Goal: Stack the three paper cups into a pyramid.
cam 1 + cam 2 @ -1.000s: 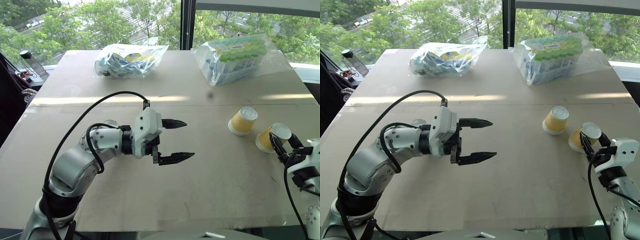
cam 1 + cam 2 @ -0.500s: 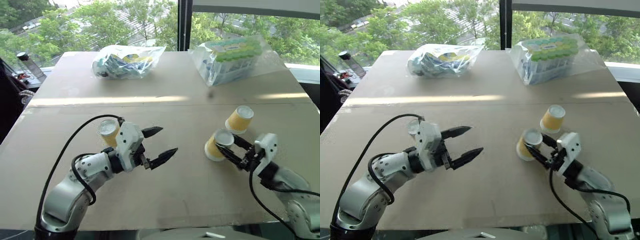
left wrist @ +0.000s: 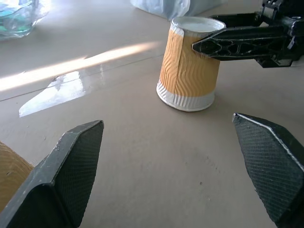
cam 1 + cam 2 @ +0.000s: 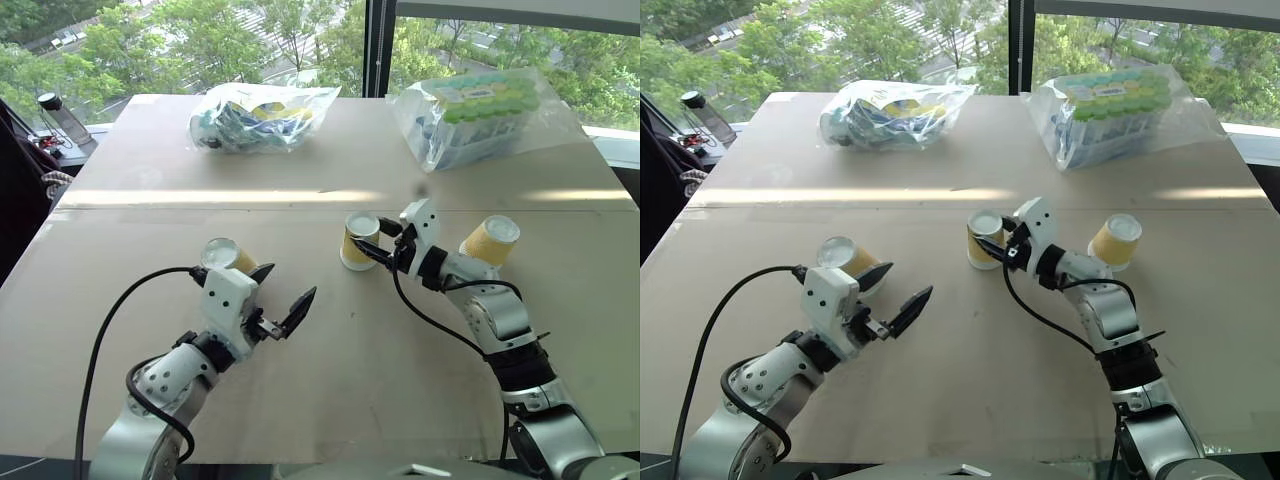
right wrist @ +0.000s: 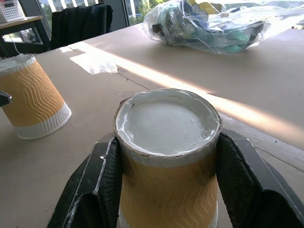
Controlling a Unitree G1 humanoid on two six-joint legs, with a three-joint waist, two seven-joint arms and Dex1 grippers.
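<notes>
From the head camera, three paper cups stand upside down on the desk, well apart from one another. The middle cup (image 4: pixel 358 240) stands near the desk's centre, clamped between the fingers of the right gripper (image 4: pixel 380 243), which reaches in level from the right edge side. The right cup (image 4: pixel 489 240) sits beyond that arm, nearer the right edge. The left cup (image 4: pixel 228 258) rests toward the left edge, just behind the left gripper (image 4: pixel 283 300), whose fingers are spread wide and hold nothing. Two clear bags lie along the far edge — a bag of mixed goods (image 4: pixel 262 117) toward the far left and a bag of green-topped packs (image 4: pixel 480 112) toward the far right. In the left wrist view, the spread fingers (image 3: pixel 76 164) frame the middle cup standing on its white rim — the other gripper's finger lies across its side. In the right wrist view, both fingers (image 5: pixel 102 183) press the middle cup's yellow-orange sides, its white base upward, with the left cup beyond.
</notes>
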